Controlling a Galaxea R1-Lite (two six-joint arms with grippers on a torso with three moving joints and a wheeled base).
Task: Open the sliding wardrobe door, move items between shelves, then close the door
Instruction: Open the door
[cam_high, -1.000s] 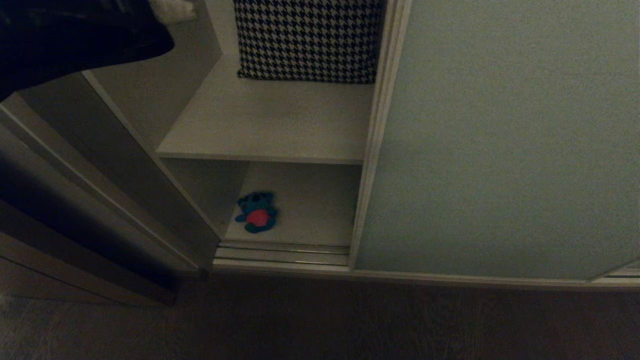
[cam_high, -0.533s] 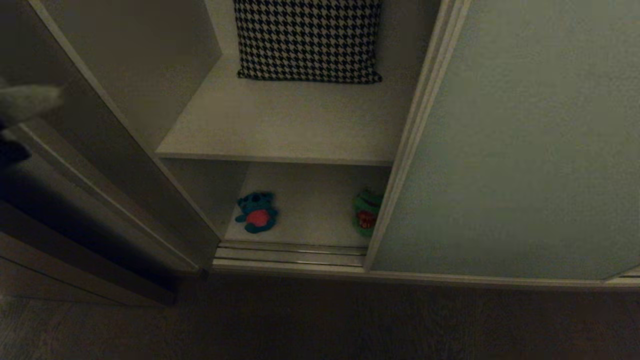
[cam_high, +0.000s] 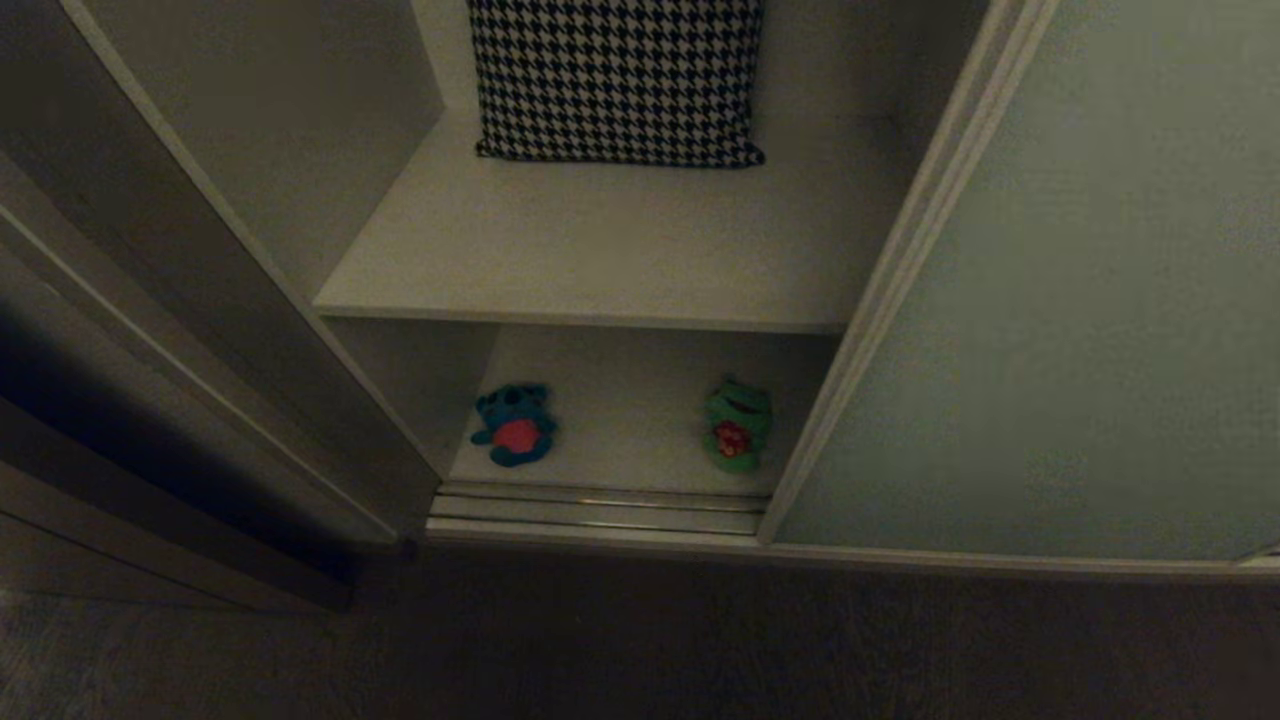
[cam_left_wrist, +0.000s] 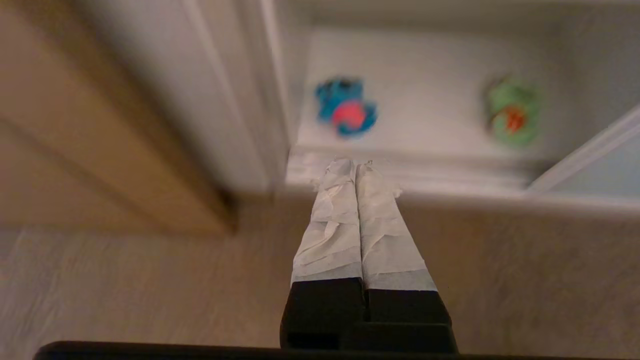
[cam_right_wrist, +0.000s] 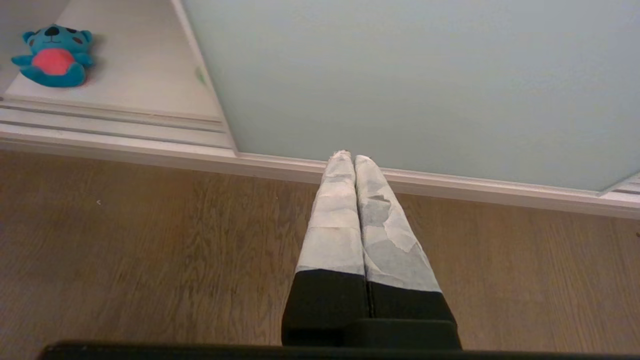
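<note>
Nearest, the left gripper (cam_left_wrist: 356, 162) hangs clenched and empty above the wooden floor (cam_left_wrist: 150, 290); the right gripper (cam_right_wrist: 348, 156) does likewise. Just past the left fingertips runs the door track (cam_high: 600, 505) — beyond it, on the lower shelf (cam_high: 620, 420), lie the blue bear (cam_left_wrist: 346, 106) and, well aside, the green frog (cam_left_wrist: 511, 113). The sliding wardrobe door (cam_high: 1100, 320) stands beside the frog — partly open. Farthest, a houndstooth cushion (cam_high: 618, 78) rests on the upper shelf (cam_high: 600, 250).

The door (cam_high: 1080, 330) is a matte pale grey-green with a thin light frame. At twelve o'clock in the head view the cushion (cam_high: 617, 78) carries a black-and-white houndstooth check. The shelves (cam_high: 600, 250) are plain white. The bear (cam_high: 514, 425) is teal-blue with a red belly; the frog (cam_high: 738, 423) is green with red patterned clothing. The floor (cam_right_wrist: 150, 240) is brown wood grain.
</note>
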